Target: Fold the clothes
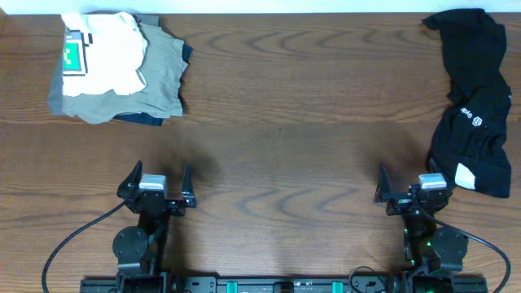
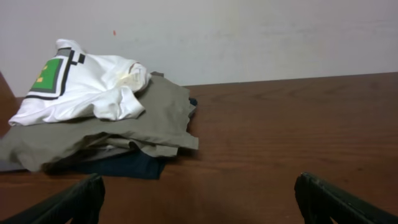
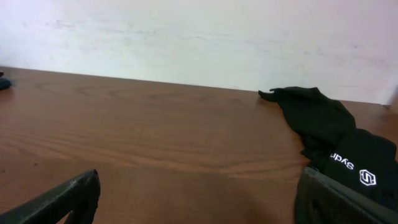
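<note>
The white T-shirt [image 1: 102, 50] with a green-and-white square graphic lies folded on top of a pile at the table's far left; it also shows in the left wrist view [image 2: 81, 87]. My left gripper [image 1: 156, 181] is open and empty near the front left, well short of the pile; its fingers frame bare wood in the left wrist view [image 2: 200, 200]. My right gripper [image 1: 409, 182] is open and empty at the front right, its fingers showing in the right wrist view [image 3: 199, 198].
Under the white shirt lie a khaki-tan garment [image 1: 159, 77] and a dark navy one [image 2: 127, 165]. A crumpled black garment [image 1: 476, 102] with white logo print lies at the far right, close to my right gripper [image 3: 348, 146]. A pale wall [image 3: 199, 37] backs the brown wooden table [image 1: 293, 130].
</note>
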